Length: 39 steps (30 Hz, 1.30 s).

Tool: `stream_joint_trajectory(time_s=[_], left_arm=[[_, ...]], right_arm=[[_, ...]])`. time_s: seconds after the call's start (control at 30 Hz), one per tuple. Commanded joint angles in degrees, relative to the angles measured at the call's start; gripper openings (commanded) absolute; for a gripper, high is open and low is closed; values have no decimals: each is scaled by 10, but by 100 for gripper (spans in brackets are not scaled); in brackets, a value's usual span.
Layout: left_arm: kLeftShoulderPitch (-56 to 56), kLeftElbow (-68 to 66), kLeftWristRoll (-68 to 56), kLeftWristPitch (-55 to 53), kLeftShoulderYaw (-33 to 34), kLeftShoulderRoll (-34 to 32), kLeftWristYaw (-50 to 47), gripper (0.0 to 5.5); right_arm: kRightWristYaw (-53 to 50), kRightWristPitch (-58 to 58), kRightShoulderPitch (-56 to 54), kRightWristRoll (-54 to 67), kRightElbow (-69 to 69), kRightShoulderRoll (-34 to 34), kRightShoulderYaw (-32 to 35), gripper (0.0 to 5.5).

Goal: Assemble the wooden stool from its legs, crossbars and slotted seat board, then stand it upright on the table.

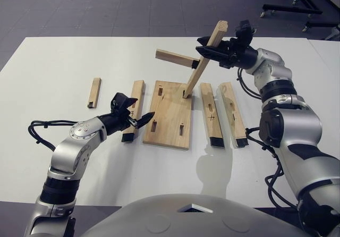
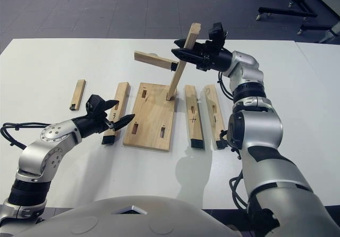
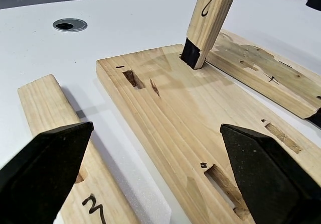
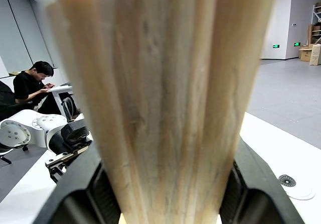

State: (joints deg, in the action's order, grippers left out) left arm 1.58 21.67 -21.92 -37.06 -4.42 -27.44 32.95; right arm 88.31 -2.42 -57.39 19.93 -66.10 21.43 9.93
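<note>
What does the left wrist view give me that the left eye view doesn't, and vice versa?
Left wrist: close up, the tilted leg standing black end down in a corner slot of the seat board. Left eye: the right tool clamped on that leg, the crossbar sticking from it, a loose crossbar, two legs lying right of the board. Both: board, tilted leg, open left tool, the spare leg left of the board.

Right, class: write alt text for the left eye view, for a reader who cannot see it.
The right gripper holds a tilted leg, crossbar attached, its lower end at a far slot of the seat board. The open left gripper hovers left of the board; loose legs lie either side.
</note>
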Motion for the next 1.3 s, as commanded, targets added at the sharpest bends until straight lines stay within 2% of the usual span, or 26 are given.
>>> stream_joint_trajectory(time_s=[0.03, 0.33, 0.53, 0.8, 1.1, 1.3], left_arm=[[2, 6, 6, -3, -5, -2, -3, 465], [3, 10, 5, -5, -6, -1, -6, 465], [4, 12, 5, -6, -6, 1, -10, 465], [4, 13, 4, -6, -11, 2, -11, 465], [4, 12, 4, -4, -17, 5, -14, 465], [3, 12, 3, -4, -17, 8, -17, 465]], right_arm=[[13, -6, -11, -11, 3, -7, -6, 206], [-5, 31, 3, -21, 18, -18, -11, 206], [-29, 74, 52, -26, 44, -36, -13, 206], [-22, 13, 91, 2, 59, -44, -6, 206], [-19, 28, 158, -44, 83, -35, -73, 206], [-79, -63, 134, -46, 47, -34, -96, 206]])
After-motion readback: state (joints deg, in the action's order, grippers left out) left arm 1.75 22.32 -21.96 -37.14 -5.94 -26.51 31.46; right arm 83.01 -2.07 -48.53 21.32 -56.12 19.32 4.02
